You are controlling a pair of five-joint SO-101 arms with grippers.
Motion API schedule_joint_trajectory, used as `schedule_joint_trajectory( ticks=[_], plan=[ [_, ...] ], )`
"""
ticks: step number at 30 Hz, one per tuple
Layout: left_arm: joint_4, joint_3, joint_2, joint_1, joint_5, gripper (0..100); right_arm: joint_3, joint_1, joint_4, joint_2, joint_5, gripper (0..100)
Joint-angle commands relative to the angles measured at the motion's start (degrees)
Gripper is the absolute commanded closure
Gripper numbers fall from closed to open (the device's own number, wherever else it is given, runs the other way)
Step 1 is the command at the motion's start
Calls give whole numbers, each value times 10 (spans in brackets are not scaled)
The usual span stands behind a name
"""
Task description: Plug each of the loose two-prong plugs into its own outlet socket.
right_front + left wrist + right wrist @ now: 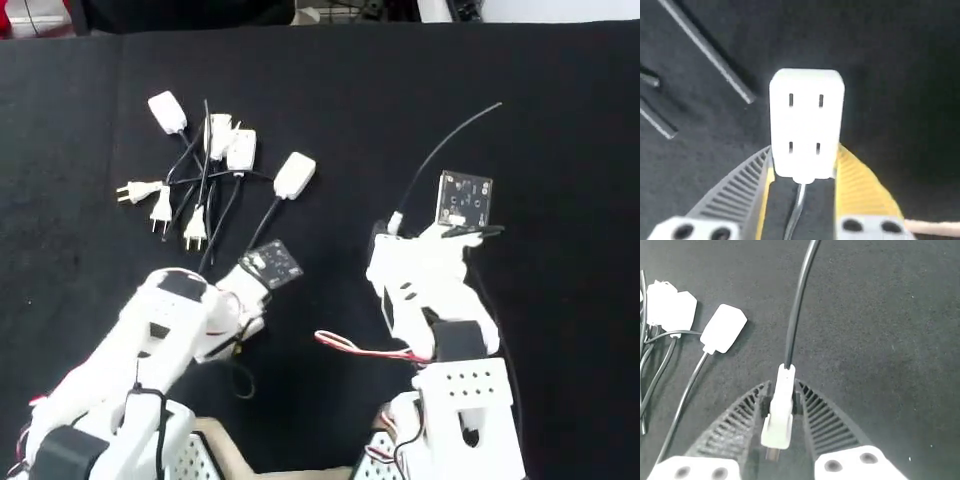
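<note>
Left of centre in the high view, our left gripper (pixel 805 150) clamps a white plastic outlet socket (pixel 806 115). Right of centre, our right gripper (pixel 781 386) pinches a white two-prong plug (pixel 780 407) on a black cord (pixel 800 300).

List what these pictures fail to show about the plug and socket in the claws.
- Right wrist view: the prongs of the plug, mostly hidden low inside the right claw.
- High view: the left claw's hold on the socket, covered by the gripper's own body and arm.
- High view: which cable joins which plug in the pile, too small and tangled.
</note>
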Motion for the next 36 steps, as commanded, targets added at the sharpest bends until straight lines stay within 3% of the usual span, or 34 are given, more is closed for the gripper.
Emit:
schedule_joint_trajectory(
  ticks=[1, 9, 16, 19, 27, 36],
  plan=[
    [-13, -58, 2, 34, 26, 968, -7, -10, 4, -11, 7, 986],
    [-13, -177, 66, 31, 26, 971, -7, -10, 5, -11, 7, 986],
    [-36, -272, 230, 33, 26, 967, -7, -5, 2, -11, 8, 986],
    [-36, -281, 265, 36, 27, 891, -7, -5, 1, -11, 28, 986],
    [-36, -259, 175, 32, 79, 767, -6, -4, 1, -11, 44, 986],
    [-21, -200, 33, 16, 105, 746, -4, -9, 1, -11, 46, 986]
  ],
)
